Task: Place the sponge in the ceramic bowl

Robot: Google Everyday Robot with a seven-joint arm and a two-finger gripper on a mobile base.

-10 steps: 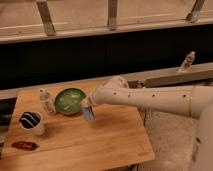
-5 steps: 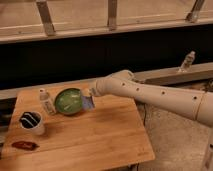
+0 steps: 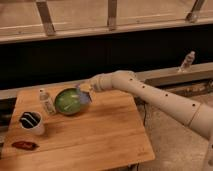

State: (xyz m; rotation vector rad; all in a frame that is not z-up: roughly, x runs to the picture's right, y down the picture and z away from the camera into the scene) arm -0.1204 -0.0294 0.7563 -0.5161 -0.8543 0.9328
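Sponge, one, gripped by end effector above one ceramic bowl, one mug nearby

Gripper holds sponge over rt rim of ceramic bowl — bottle just left of bowl, mug front-left, all on table.

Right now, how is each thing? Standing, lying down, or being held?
green ceramic bowl: upright on the wooden table
sponge: held at the bowl's right rim, not yet inside
gripper: at that rim, shut on the sponge
small bottle: standing beside the bowl
striped mug: upright
dark red flat object: lying flat
clear bottle: standing on the ledge
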